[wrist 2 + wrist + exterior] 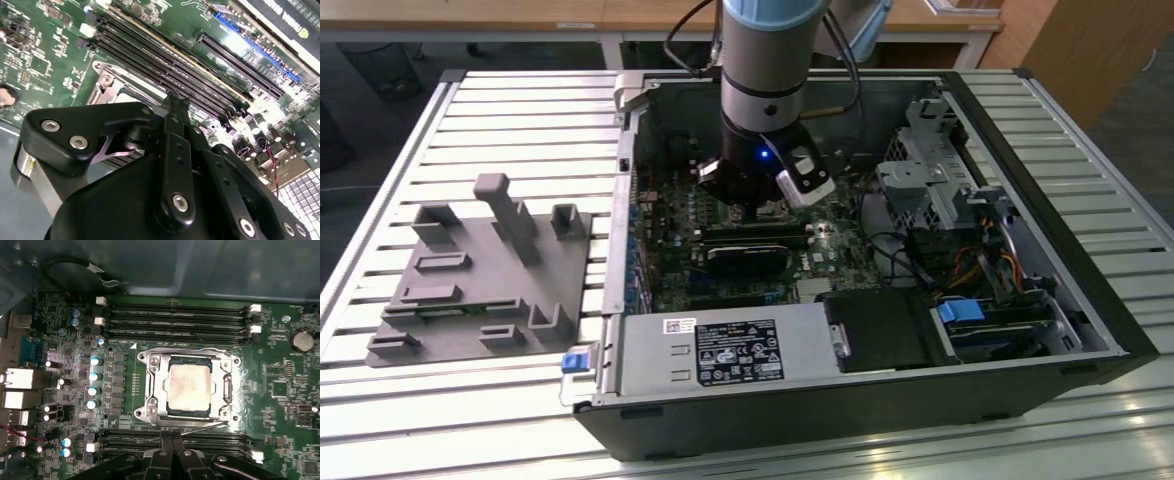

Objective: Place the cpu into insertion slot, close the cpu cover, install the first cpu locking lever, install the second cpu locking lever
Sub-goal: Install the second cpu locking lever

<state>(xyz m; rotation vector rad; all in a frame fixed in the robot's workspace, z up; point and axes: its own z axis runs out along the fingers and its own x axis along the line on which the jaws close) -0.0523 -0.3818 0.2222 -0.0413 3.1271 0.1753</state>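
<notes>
The black pincer [172,452] fills the lower edge of the first wrist view, its fingers pressed together with nothing between them. Just above it, at frame centre, the cpu [188,386] sits in the insertion slot [188,416] with the cpu cover [156,385] down around it. In the exterior view the arm [767,90] reaches into the open computer case [1067,240] on the slatted desk [520,110].

Pale blue arm [767,40], black screwed end effector [175,107]

Slatted white metal worktable [480,110] fills most of exterior view, w/ bright glare on slats along near edge. Behind it, light wooden desk [560,15] on white legs. Wooden cabinet [1087,50] at table's far corner, exterior view's right. Dark floor [374,100] btwn table & desk.
</notes>
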